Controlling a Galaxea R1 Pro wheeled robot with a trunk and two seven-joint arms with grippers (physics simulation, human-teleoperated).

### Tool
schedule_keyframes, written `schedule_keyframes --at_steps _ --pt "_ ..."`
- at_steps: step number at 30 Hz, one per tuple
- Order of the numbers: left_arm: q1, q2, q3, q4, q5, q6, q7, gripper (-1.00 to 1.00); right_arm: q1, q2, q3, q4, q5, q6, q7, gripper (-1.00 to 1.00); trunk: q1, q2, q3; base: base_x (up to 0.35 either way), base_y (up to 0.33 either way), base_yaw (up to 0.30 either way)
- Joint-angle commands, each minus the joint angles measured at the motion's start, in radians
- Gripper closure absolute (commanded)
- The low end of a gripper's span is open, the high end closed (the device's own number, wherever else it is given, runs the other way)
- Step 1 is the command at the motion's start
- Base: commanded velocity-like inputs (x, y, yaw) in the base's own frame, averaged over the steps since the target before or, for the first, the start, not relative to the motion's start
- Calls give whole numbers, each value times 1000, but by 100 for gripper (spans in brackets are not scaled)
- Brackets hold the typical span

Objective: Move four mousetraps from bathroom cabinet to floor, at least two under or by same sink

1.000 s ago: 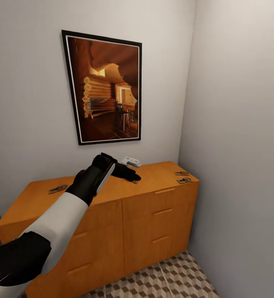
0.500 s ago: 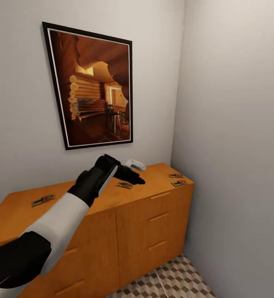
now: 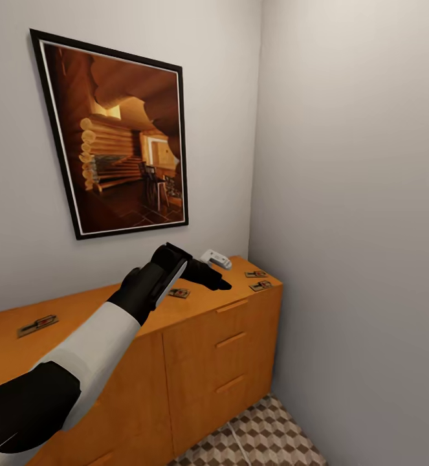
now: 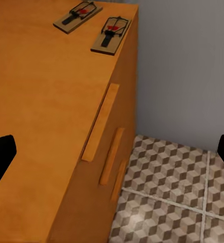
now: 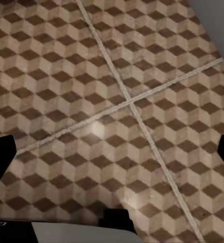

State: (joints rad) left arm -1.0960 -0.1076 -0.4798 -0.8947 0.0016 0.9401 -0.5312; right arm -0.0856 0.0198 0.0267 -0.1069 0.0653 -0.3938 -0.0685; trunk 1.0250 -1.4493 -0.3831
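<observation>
Your left gripper (image 3: 208, 277) hovered over cabinet (image 3: 201, 336) top, jaws spread, holding nothing. Four mousetraps lay on cabinet: two (image 4: 94, 25) at corner by wall, one (image 3: 179, 293) near gripper, one (image 3: 37, 325) well apart. Right gripper's fingers (image 5: 1, 154) apart above bathroom floor (image 5: 117, 101).

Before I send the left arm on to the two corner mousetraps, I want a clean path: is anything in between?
Nothing visible. In the left wrist view, bare cabinet top lies between the open left gripper and the two mousetraps at the corner.
</observation>
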Motion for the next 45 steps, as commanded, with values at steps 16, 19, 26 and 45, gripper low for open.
schedule_keyframes --at_steps 16,19,26,45 --pt "-1 0 0 2 0 3 -3 -100 -1 0 2 1 7 -2 -9 -100 0 -1 8 0 0 -165" --pt "-1 0 0 3 0 3 -7 -100 -1 0 2 1 7 -2 -9 -100 0 -1 8 0 51 -20" --pt "-1 1 0 3 0 2 -46 -100 -1 0 2 1 8 -2 -10 -100 0 -1 8 0 30 -3" --pt "-1 2 -34 4 0 1 -53 -100 -1 0 2 1 8 -2 -10 -100 0 -1 8 0 1 0"
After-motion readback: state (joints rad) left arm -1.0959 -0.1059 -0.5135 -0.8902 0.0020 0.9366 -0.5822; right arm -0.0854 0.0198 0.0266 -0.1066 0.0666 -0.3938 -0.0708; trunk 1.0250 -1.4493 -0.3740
